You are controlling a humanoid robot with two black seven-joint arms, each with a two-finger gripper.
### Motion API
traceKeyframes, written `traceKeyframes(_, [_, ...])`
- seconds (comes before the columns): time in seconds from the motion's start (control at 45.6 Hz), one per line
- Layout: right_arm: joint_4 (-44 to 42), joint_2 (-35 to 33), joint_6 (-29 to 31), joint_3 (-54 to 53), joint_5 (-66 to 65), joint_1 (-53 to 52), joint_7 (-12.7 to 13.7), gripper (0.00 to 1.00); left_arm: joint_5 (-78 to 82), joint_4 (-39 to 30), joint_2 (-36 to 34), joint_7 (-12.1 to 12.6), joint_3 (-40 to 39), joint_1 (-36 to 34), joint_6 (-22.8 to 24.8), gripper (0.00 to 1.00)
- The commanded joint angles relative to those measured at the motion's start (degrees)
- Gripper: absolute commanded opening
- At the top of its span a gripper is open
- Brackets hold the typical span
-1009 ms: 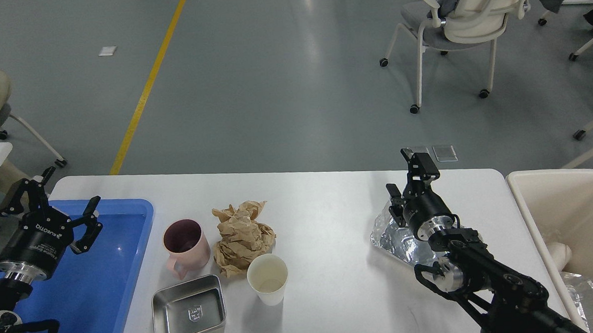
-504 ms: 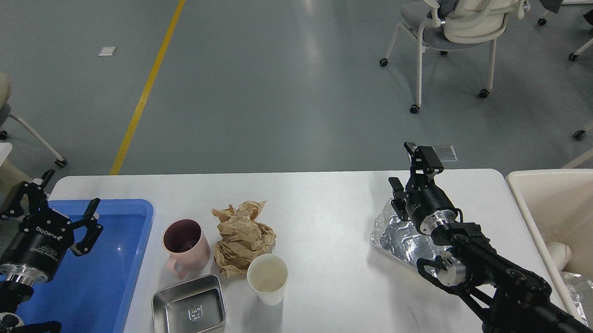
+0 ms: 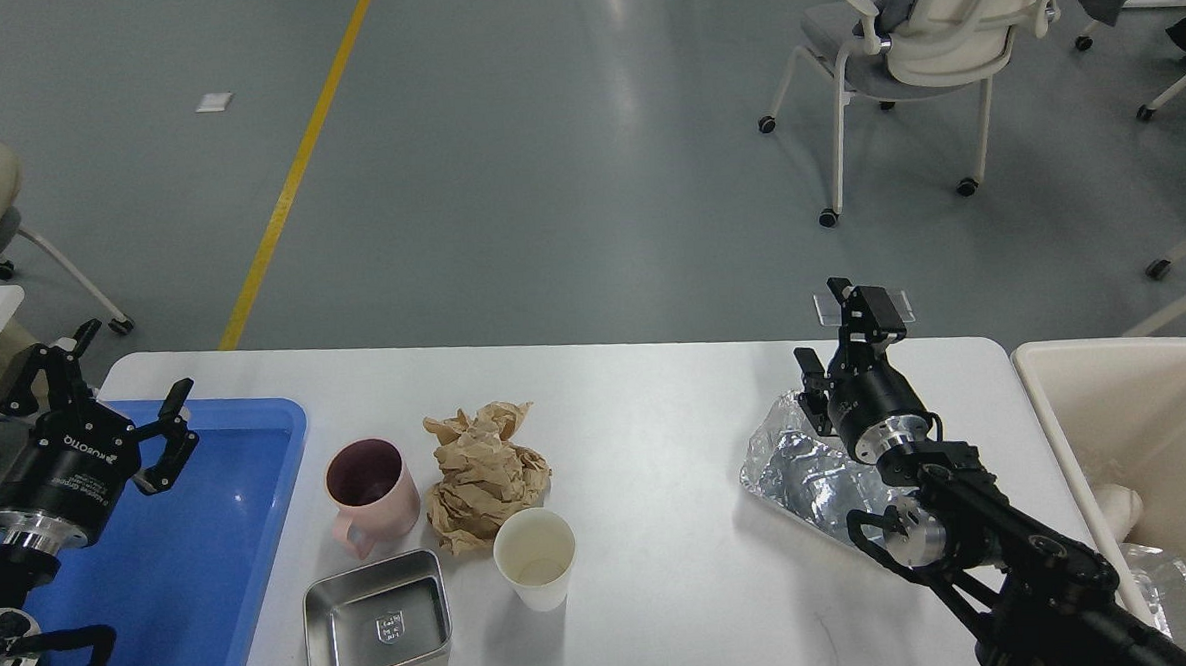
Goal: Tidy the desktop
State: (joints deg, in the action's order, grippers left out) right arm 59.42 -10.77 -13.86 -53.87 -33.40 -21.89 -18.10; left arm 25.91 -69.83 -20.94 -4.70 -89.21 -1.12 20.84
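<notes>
The white desktop [image 3: 647, 421] carries a pink mug [image 3: 370, 493], crumpled brown paper [image 3: 484, 473], a white paper cup [image 3: 535, 556], a steel tray [image 3: 377, 618] and crumpled foil [image 3: 804, 469]. My left gripper [image 3: 105, 379] is open and empty above the far left corner of the blue tray [image 3: 193, 571]. My right gripper [image 3: 843, 337] is open and empty, raised over the far edge of the foil.
A cream bin [image 3: 1149, 449] stands off the table's right edge with foil inside. Chairs stand on the grey floor beyond the table. Another white table corner shows at far left.
My right gripper has moved right and slightly away, uncovering more of the foil. My left gripper has drawn back to the left and slightly away over the blue tray.
</notes>
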Motion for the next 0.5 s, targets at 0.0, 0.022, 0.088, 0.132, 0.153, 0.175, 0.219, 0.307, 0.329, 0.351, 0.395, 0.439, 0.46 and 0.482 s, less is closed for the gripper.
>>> traceKeyframes(0.0, [0.08, 0.04, 0.59, 0.17, 0.00, -0.17, 0.00, 1.00, 0.02, 0.05, 0.02, -0.40, -0.53, 0.25, 0.78, 0.97])
traceKeyframes(0.022, [0.09, 0.04, 0.77, 0.17, 0.00, -0.26, 0.00, 1.00, 0.02, 0.05, 0.02, -0.31, -0.61, 0.25, 0.96, 0.97])
traceKeyframes(0.088, [0.26, -0.04, 1.64, 0.17, -0.09, -0.43, 0.00, 1.00, 0.02, 0.05, 0.02, -0.14, -0.70, 0.25, 1.49, 0.97])
traceKeyframes(0.132, [0.26, -0.04, 1.73, 0.25, 0.00, -0.43, 0.00, 1.00, 0.02, 0.05, 0.02, -0.14, -0.70, 0.25, 1.92, 0.97])
traceKeyframes(0.153, [0.26, -0.13, 1.73, 0.25, 0.00, -0.52, 0.00, 1.00, 0.02, 0.05, 0.02, 0.04, -0.70, 0.25, 2.19, 0.97])
traceKeyframes(0.175, [0.26, -0.22, 1.73, 0.25, -0.08, -0.52, 0.00, 1.00, 0.02, 0.05, 0.02, 0.04, -0.70, 0.25, 2.45, 0.97])
traceKeyframes(0.219, [0.26, -0.31, 1.73, 0.34, -0.08, -0.52, 0.00, 1.00, 0.02, 0.05, 0.11, 0.04, -0.70, 0.33, 2.72, 0.97])
traceKeyframes(0.307, [0.35, -1.27, 1.65, 0.26, -0.08, -0.43, 0.00, 1.00, 0.02, -0.04, 0.19, 0.04, -0.70, 0.33, 2.81, 0.97])
traceKeyframes(0.329, [0.35, -1.45, 1.65, 0.25, 0.00, -0.43, 0.00, 1.00, 0.02, -0.04, 0.19, 0.04, -0.79, 0.33, 2.81, 0.97])
traceKeyframes(0.351, [0.35, -1.62, 1.73, 0.25, 0.00, -0.35, 0.00, 1.00, 0.02, -0.04, 0.19, 0.04, -0.79, 0.33, 2.81, 0.97])
traceKeyframes(0.395, [0.52, -1.80, 1.65, 0.17, 0.00, -0.26, 0.00, 1.00, 0.02, -0.04, 0.19, 0.04, -0.79, 0.42, 2.81, 0.97])
traceKeyframes(0.439, [0.79, -1.98, 1.73, 0.08, 0.00, -0.08, 0.00, 1.00, 0.02, -0.04, 0.11, 0.04, -0.79, 0.51, 2.89, 0.97])
traceKeyframes(0.46, [0.79, -2.07, 1.65, 0.08, 0.00, 0.01, 0.00, 1.00, 0.02, -0.04, 0.11, 0.04, -0.79, 0.51, 2.89, 0.97])
traceKeyframes(0.482, [0.79, -2.07, 1.65, 0.08, 0.00, 0.01, 0.00, 1.00, 0.02, -0.04, 0.11, 0.04, -0.79, 0.51, 2.89, 0.97])
